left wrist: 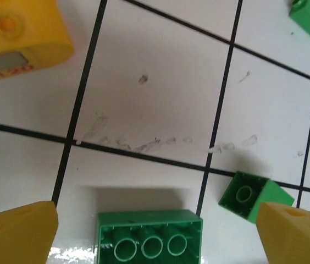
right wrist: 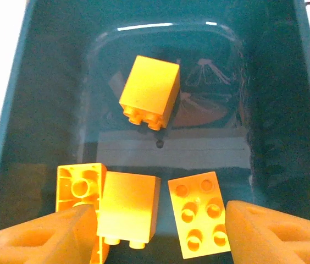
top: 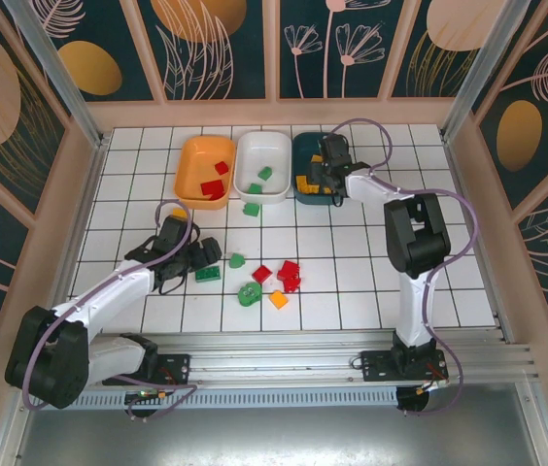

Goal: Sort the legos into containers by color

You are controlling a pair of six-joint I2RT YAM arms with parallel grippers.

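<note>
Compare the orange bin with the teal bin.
The orange bin holds red bricks; the teal bin holds yellow bricks. Orange sits left of the white bin, teal right. The right hand hovers over teal, none over orange. Both are rounded rectangles of like size.

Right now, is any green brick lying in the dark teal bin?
No, the four bricks seen in the dark teal bin are all yellow-orange.

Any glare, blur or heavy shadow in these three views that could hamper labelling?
Top external: evenly lit and sharp, shadows soft. Left wrist: glare streak on the tile beside the green brick, dark shadow beyond it, left end effector fingers blurred. Right wrist: curved highlight and murky reflections on the teal bin floor, right end effector fingers out of focus.
</note>
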